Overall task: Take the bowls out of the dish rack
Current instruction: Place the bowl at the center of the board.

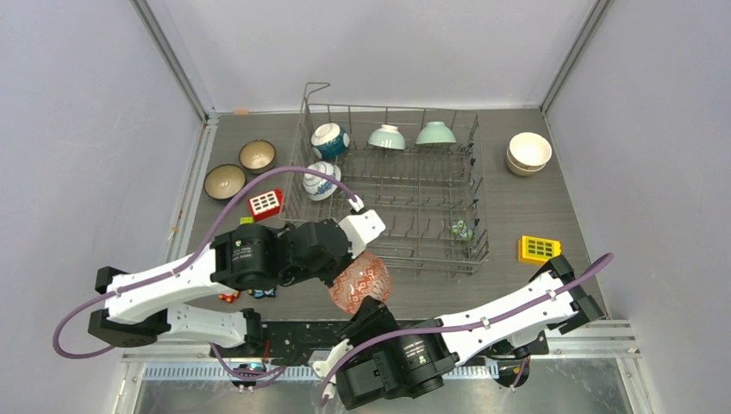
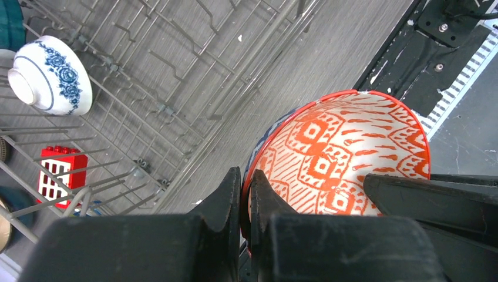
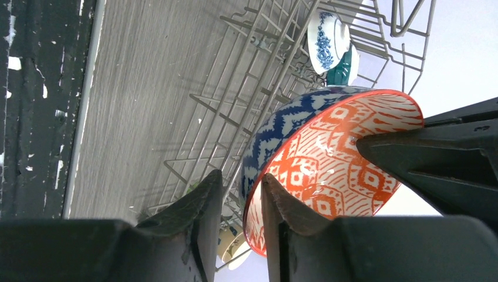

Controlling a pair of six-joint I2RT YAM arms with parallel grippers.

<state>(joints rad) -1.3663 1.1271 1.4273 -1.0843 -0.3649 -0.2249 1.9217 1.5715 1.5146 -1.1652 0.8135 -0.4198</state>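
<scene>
The left claw (image 2: 245,179) pinches the rim of the orange bowl (image 2: 346,147), the right claw (image 3: 242,182) straddling that rim, jaws slightly parted.

grey table (image 1: 517,216), dish rack (image 1: 414,216), two brown bowls (image 1: 224,182), stacked cream bowls (image 1: 528,153), red block (image 1: 265,203), yellow block (image 1: 539,248)

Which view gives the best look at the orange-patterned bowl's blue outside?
The right wrist view: the bowl shows its blue outer wall beside the orange inside. The left wrist view shows mostly orange, with a blue sliver; the top view shows orange only.
</scene>
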